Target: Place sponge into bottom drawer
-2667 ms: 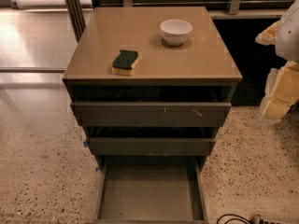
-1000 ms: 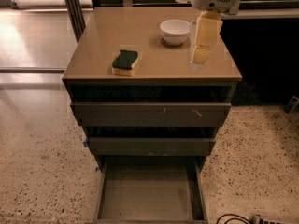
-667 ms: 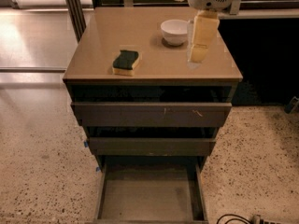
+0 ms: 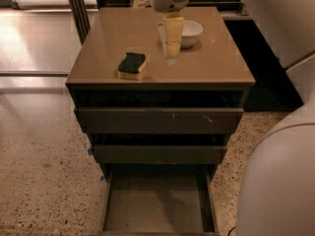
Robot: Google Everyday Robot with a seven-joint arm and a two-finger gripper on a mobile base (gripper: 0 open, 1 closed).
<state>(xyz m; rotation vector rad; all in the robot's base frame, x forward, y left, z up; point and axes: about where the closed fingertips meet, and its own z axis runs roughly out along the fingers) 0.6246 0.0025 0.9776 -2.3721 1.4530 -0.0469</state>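
The sponge (image 4: 132, 65), dark green on top with yellow foam below, lies flat on the cabinet top (image 4: 113, 33), left of centre near the front edge. My gripper (image 4: 170, 52) hangs over the middle of the top, pointing down. It is to the right of the sponge and a little behind it, and not touching it. It holds nothing that I can see. The bottom drawer (image 4: 112, 200) is pulled out at floor level, and its flat floor shows nothing inside.
A white bowl (image 4: 191, 32) stands on the cabinet top just right of and behind the gripper. The two upper drawers (image 4: 157, 121) are nearly closed. My pale arm housing (image 4: 280, 171) fills the right side. Speckled floor lies to the left.
The gripper has moved left, from beside the bowl's right side to the middle of the top, nearer the sponge. My arm housing now fills the right edge. The sponge has not moved.
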